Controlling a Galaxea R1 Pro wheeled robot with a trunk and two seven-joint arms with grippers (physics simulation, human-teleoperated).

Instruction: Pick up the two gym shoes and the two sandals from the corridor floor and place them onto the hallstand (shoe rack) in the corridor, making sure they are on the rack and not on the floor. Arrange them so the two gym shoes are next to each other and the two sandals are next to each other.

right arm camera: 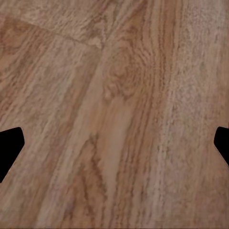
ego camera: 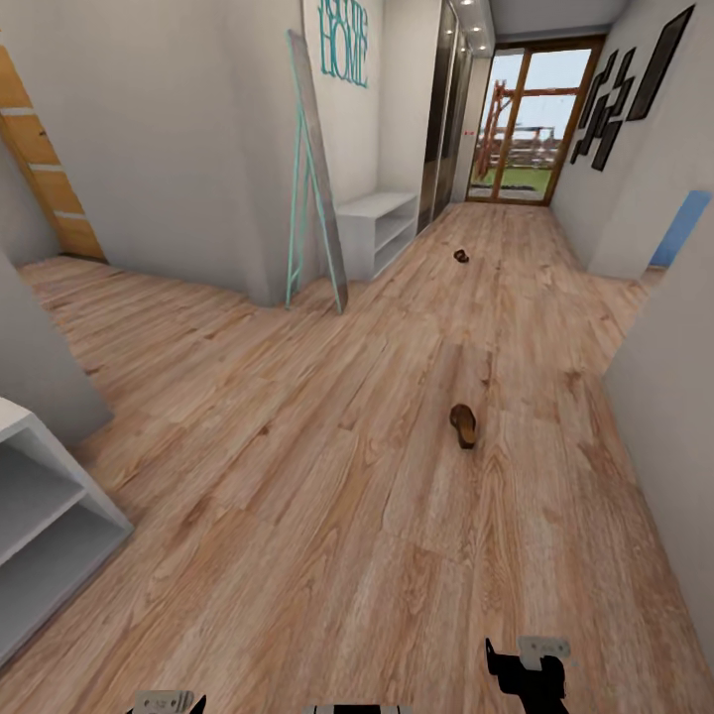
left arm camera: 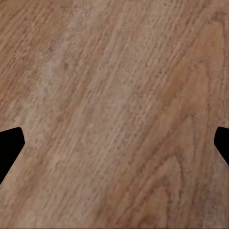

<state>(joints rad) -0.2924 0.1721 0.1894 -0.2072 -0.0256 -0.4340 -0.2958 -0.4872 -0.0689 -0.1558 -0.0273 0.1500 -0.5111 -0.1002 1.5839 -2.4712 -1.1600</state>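
Observation:
Two brown sandals lie on the corridor floor (ego camera: 297, 476): the nearer sandal (ego camera: 462, 424) is ahead of me and slightly right, the farther sandal (ego camera: 461, 256) is deep in the corridor. The gym shoes are out of view. One end of the pale hallstand (ego camera: 40, 516), with open shelves, stands at my near left. My left gripper (left arm camera: 114, 148) and right gripper (right arm camera: 114, 148) hang open over bare planks, nothing between their fingers. In the head view the right gripper (ego camera: 526, 676) and left gripper (ego camera: 164, 702) peek in at the bottom edge, well short of the nearer sandal.
A low white shelf bench (ego camera: 377, 228) stands against the left wall farther on, with a leaning teal-framed mirror (ego camera: 315, 178) beside it. A glass door (ego camera: 526, 124) closes the corridor's far end. Grey walls (ego camera: 664, 416) narrow the passage on the right.

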